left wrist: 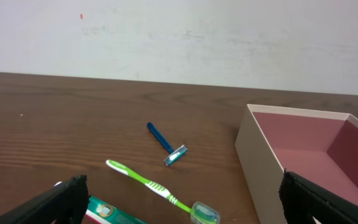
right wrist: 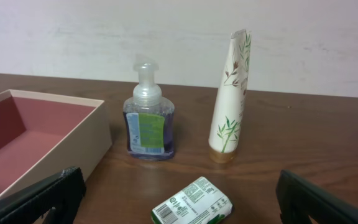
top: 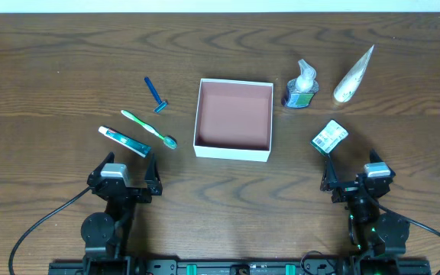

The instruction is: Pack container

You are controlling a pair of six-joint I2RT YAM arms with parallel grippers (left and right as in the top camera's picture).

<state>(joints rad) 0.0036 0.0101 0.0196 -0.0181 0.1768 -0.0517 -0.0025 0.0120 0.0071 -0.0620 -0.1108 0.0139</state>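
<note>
Both arms sit at the near edge of the tabletop (top: 52, 61), one at each side. The left end effector (top: 128, 160) is spread wide, its two fingers (left wrist: 48, 202) far apart at the bottom corners of its wrist view, with nothing between them. The right end effector (top: 351, 162) is likewise wide apart and grips nothing.

The container (top: 233, 151) stands on the middle of the tabletop, between the two groups of toiletries, with its open top upward. Its reddish-brown floor is bare.

Left of the container:
- a blue razor (top: 156, 95), farthest from the arms;
- a green toothbrush (top: 149, 128), lying on a slant, its head end nearest the container but apart from it;
- a toothpaste tube (top: 124, 141), just ahead of the left end effector.

Right of the container:
- a pump bottle (top: 302, 86) of bluish liquid, upright, just beside the container's far right corner (contact cannot be judged);
- a cream tube (top: 354, 75) with a leaf print, standing on its cap, beside the bottle;
- a small green-and-white wrapped packet (top: 329, 137), lying flat just ahead of the right end effector.
</note>
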